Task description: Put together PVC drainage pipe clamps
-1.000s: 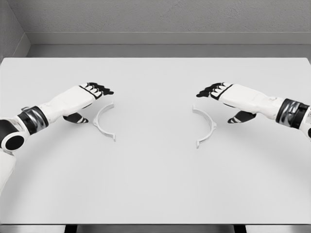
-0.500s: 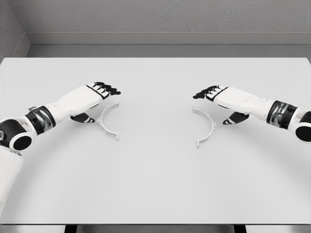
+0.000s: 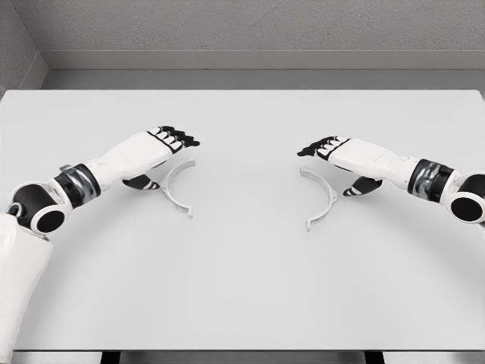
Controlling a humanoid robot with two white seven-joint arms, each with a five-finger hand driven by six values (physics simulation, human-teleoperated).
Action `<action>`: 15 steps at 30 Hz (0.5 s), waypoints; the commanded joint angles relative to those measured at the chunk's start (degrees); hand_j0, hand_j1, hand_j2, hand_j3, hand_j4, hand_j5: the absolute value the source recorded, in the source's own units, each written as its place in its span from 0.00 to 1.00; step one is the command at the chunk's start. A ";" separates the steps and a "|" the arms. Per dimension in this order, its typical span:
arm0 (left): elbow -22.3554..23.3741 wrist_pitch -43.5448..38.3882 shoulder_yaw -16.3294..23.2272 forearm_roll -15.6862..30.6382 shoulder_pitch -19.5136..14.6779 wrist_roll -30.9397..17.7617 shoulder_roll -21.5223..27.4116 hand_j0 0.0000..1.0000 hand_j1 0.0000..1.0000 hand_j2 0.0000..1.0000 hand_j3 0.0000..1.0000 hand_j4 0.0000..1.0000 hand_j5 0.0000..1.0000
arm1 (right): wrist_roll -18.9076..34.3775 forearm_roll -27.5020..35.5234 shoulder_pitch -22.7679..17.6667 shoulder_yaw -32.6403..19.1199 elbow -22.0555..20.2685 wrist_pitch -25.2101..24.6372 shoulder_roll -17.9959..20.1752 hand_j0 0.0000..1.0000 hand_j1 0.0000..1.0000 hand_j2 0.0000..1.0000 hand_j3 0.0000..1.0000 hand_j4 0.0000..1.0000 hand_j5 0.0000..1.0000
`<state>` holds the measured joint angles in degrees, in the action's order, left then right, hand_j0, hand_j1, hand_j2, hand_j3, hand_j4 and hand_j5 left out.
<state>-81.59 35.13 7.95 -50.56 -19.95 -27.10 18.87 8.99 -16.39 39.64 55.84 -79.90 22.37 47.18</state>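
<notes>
White table (image 3: 242, 288), two clamp halves lying flat, well apart: left half (image 3: 173, 189) at about 9 o'clock of table centre, open side facing 3 o'clock; right half (image 3: 322, 198) at about 3 o'clock, open side facing 9 o'clock. Not yet joined. Left hand (image 3: 155, 152) over the 12 o'clock end of left half, palm down, fingers stretched out flat toward 2 o'clock, thumb tucked below at 7 o'clock, close to or touching the arc's outer side; contact not resolvable. Nothing gripped. Right hand (image 3: 345, 155) over the 12 o'clock end of right half, fingers likewise extended toward 9 o'clock, thumb hanging under the palm just outside the arc. Holding nothing. Risks, judged: halves thin and light, lying flat on a smooth top, so pinch from above likely to skate the arc sideways or flip it instead of lifting. Push from thumb on the outer edge could spin a half about its far end, leaving flanges misaligned for mating. Flat fingers coming down on an arc tip could tip the far end up. Both hands converging toward centre: collision of fingertips possible if halves meet off-line.
</notes>
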 commanded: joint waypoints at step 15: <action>4.33 -0.13 -1.09 -0.51 -2.99 0.03 -0.41 1.00 1.00 1.00 1.00 1.00 1.00 | 0.15 0.04 -0.09 -0.03 -0.52 -0.13 -1.31 1.00 1.00 1.00 1.00 1.00 1.00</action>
<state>-78.46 35.12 6.91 -51.42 -22.94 -27.10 18.40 9.16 -16.58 39.55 55.86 -80.38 22.27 45.87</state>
